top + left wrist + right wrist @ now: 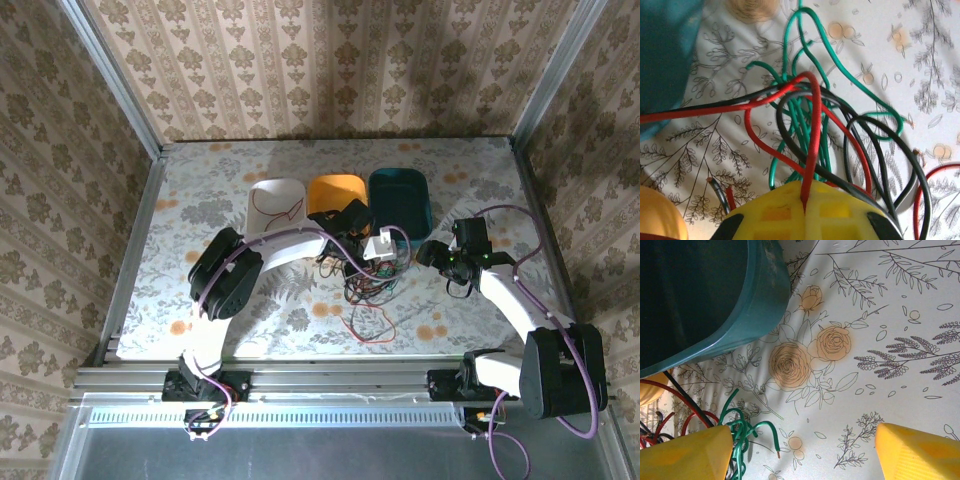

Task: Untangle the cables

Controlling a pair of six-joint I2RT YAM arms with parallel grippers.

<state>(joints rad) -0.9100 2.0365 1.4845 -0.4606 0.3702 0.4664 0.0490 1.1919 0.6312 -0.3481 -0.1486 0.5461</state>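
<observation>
Left claw [806,206]: clenched on one red cable [813,135].
Cables [368,285]: tangled on the worktop [200,190], just in front of the teal bin [400,196].
Right claw [805,452]: released, jaws wide apart; one finger [687,455] is near green strands.
Left arm [270,250]: stretched across toward the bin.
Room: bare worktop right of the bin.

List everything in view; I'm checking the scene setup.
cables: several, red, black, green, tangled mid-table
bins: three, white bin, orange bin, teal bin, in a row at the far side
loose cable: one, red, in white bin
table: one, floral print, under everything
left gripper: one, yellow, shut on red strand of the tangle
right gripper: one, yellow, open, near teal bin
</observation>
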